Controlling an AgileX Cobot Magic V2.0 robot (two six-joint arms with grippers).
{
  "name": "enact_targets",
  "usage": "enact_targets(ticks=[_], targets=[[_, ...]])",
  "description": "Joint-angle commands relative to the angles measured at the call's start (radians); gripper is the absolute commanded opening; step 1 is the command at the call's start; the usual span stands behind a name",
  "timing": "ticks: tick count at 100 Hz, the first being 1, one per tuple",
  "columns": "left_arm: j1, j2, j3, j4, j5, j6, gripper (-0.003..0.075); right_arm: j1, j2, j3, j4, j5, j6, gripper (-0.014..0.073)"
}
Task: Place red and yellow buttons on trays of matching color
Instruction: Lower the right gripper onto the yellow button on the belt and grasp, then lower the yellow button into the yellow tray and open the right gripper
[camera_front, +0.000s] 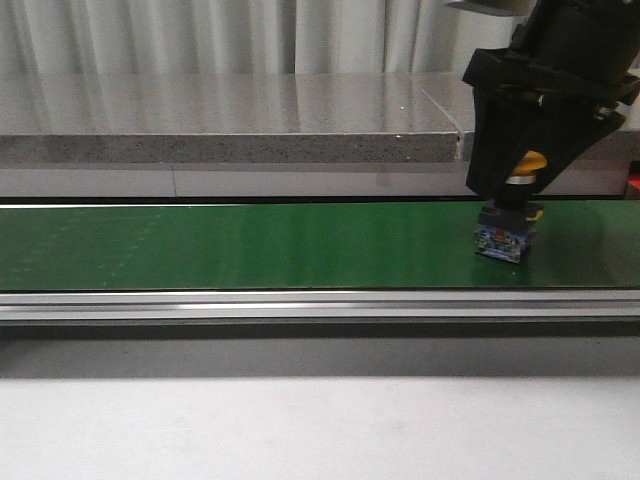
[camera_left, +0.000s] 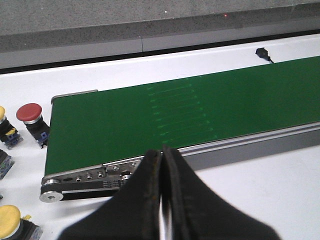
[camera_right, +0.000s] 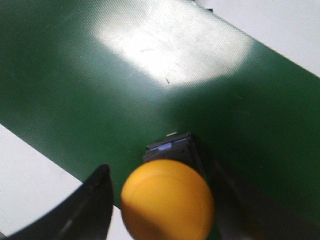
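A yellow button (camera_front: 506, 238) with a dark blue base stands upright on the green conveyor belt (camera_front: 250, 245), toward its right end. My right gripper (camera_front: 520, 182) hangs over it, open, one finger on each side of the yellow cap (camera_right: 167, 202). In the right wrist view a gap shows between one finger (camera_right: 92, 202) and the cap. My left gripper (camera_left: 162, 154) is shut on nothing, above the white table near the belt's end. Beyond that end stand a red button (camera_left: 31, 116) and a yellow button (camera_left: 12, 221). Only the edge of a red tray is in view, behind the belt.
The belt has a metal side rail (camera_front: 300, 303) and an end roller (camera_left: 52, 192). A grey stone ledge (camera_front: 230, 120) runs behind the belt. Another yellow button (camera_left: 3, 125) stands at the edge of the left wrist view. A small black plug (camera_left: 262, 52) lies on the table past the belt.
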Motion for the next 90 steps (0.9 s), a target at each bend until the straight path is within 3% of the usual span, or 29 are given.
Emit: enact_targets(ticks=[1,11,25,42,90], targets=[[-0.007,0.009,-0.024,-0.01,-0.07,0.0,-0.0021,0.002,-0.039,-0.034,0.01,-0.036,-0.013,0.0265],[-0.007,0.009,-0.024,-0.01,-0.07,0.0,-0.0021,0.002,-0.05,-0.034,0.004,-0.04,-0.013,0.0189],[-0.007,0.009,-0.024,-0.01,-0.07,0.0,-0.0021,-0.005,-0.096,-0.034,0.0,-0.043,0.002,0.0185],[-0.007,0.009,-0.024,-0.01,-0.07,0.0,-0.0021,-0.074,-0.174,-0.034,-0.001,-0.042,0.125,0.0185],[-0.007,0.009,-0.024,-0.01,-0.07,0.0,-0.0021,-0.505,-0.308,0.074,-0.042,-0.045,0.337,0.0185]])
